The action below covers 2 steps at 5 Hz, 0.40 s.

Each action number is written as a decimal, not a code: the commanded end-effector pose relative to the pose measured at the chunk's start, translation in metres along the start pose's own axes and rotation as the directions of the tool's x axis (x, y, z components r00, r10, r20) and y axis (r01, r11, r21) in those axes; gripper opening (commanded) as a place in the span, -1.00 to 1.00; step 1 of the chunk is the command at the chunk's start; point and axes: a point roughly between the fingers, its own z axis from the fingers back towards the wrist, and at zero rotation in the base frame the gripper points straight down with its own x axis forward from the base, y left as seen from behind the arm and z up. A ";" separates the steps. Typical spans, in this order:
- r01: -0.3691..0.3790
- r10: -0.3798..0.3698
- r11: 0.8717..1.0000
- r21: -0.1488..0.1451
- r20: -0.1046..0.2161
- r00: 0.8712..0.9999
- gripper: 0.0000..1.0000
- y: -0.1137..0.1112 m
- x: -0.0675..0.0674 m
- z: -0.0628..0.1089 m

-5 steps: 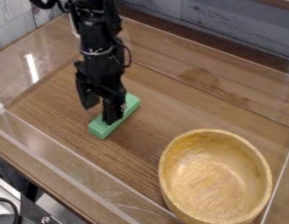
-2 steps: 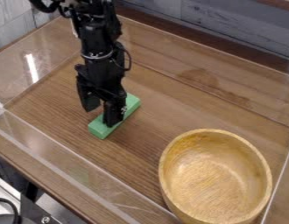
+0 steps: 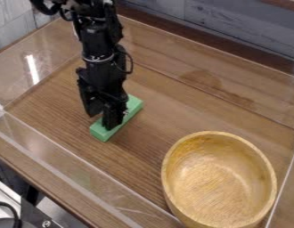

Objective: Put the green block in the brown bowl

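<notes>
The green block (image 3: 108, 130) lies flat on the wooden table, angled from lower left to upper right. My gripper (image 3: 102, 114) points straight down over its middle. One finger is over the block's top, the other off its left side, with a gap still showing between them. The fingers (image 3: 115, 113) hide the block's centre, and I cannot make out whether the pads touch it. The brown bowl (image 3: 175, 158), wide and of light wood, sits empty at the lower right, well apart from the gripper.
Clear plastic walls (image 3: 43, 134) fence the table on the left and front. A grey panelled wall (image 3: 232, 22) runs along the back. Bare wood (image 3: 197, 89) lies between the block and the bowl.
The fingers have drawn a little closer together by the green block. The arm has moved down a little; the block has stayed in place.
</notes>
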 end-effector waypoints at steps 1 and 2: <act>-0.022 0.022 1.000 0.012 0.026 0.999 -1.00 0.005 0.004 0.010; -0.029 0.029 1.000 0.008 0.020 0.999 -1.00 0.004 0.003 0.014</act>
